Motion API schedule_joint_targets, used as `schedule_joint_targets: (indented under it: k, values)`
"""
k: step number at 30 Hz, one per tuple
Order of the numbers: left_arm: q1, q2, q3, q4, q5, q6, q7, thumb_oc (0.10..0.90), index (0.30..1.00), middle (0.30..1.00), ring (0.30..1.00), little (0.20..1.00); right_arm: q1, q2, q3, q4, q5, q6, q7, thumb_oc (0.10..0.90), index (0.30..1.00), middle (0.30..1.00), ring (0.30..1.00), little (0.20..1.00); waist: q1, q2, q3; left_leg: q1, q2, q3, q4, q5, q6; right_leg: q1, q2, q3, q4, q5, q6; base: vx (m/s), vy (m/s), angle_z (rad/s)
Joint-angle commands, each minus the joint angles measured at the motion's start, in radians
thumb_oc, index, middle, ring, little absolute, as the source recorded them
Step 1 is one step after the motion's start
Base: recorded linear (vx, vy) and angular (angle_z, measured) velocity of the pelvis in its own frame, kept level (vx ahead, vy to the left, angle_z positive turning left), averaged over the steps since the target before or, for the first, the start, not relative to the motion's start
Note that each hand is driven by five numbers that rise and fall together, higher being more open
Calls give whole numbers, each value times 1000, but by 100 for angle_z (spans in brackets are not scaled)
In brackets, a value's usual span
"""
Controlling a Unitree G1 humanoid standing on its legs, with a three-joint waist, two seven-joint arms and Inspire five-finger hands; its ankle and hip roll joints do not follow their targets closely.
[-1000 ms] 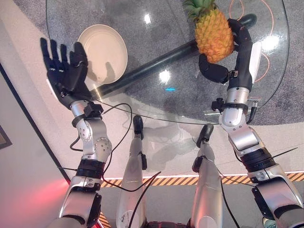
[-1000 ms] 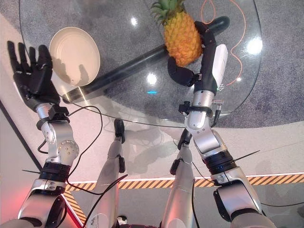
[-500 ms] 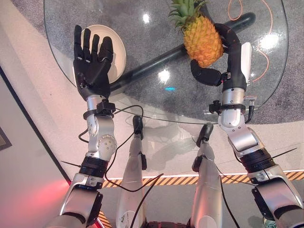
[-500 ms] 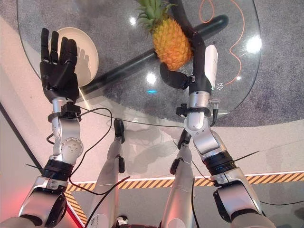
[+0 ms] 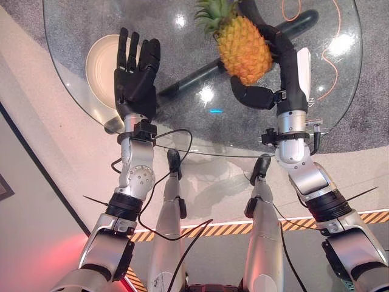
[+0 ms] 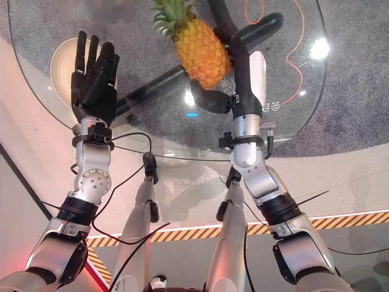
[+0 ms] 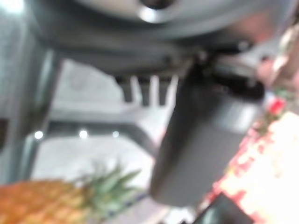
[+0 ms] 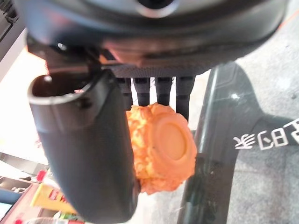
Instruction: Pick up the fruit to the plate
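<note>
You see the right hand (image 5: pixel 267 91) holding the pineapple (image 5: pixel 243 52) above the round glass table (image 5: pixel 316 131). Its fingers (image 5: pixel 281 45) curl around the far side of the fruit and the thumb presses against the bottom end, so the hand is closed on the pineapple. The green crown points away from the robot and a little to its left. The fruit is well apart from the plate (image 5: pixel 100 58), which lies on the left part of the table, near the edge.

The left hand (image 5: pixel 137 76) is raised with the palm toward the camera and the fingers straight and spread; it holds nothing. In the head views it covers the right side of the plate.

Through the glass you can see a dark bar (image 5: pixel 200 70) of the table's base, running under the pineapple, and an orange cable (image 5: pixel 331 55) on the grey carpet on the right.

The right wrist view gives you what the head views cannot: the flat round underside of the pineapple (image 8: pixel 161 147), with the row of fingers behind it and the thick thumb beside it, touching. The left wrist view shows the pineapple (image 7: pixel 51 203) from the side with its leaves, past the left thumb, and it is blurred.
</note>
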Motion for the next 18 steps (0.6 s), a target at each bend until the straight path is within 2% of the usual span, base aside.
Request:
schedule_joint_targets:
  k: [1, 10, 18]
  values:
    - [-88, 0, 8, -126, -11, -17, -50, 800, 900, 900, 900, 900, -147, -40, -4, -192, -19, -119, 1, 100, 300, 300, 300, 200, -1, 15, -15, 30, -13, -15, 56, -60, 9, 7, -12, -34, 0, 42, 31, 0, 0, 0]
    - [-104, -16, -28, -135, -71, 28, -101, 800, 900, 900, 900, 900, -170, -29, 37, -211, -6, -96, 20, 100, 300, 300, 300, 200, -3, 14, -15, 30, -12, -10, 47, -53, 10, 9, -12, -35, -11, 49, 31, 0, 0, 0]
    - [-113, -20, -45, -142, -57, 51, -125, 800, 900, 900, 900, 900, -184, -23, 58, -217, 8, -87, 44, 100, 300, 300, 300, 200, -1, 14, -15, 31, -14, -10, 44, -51, 11, 13, -14, -37, -17, 52, 30, 0, 0, 0]
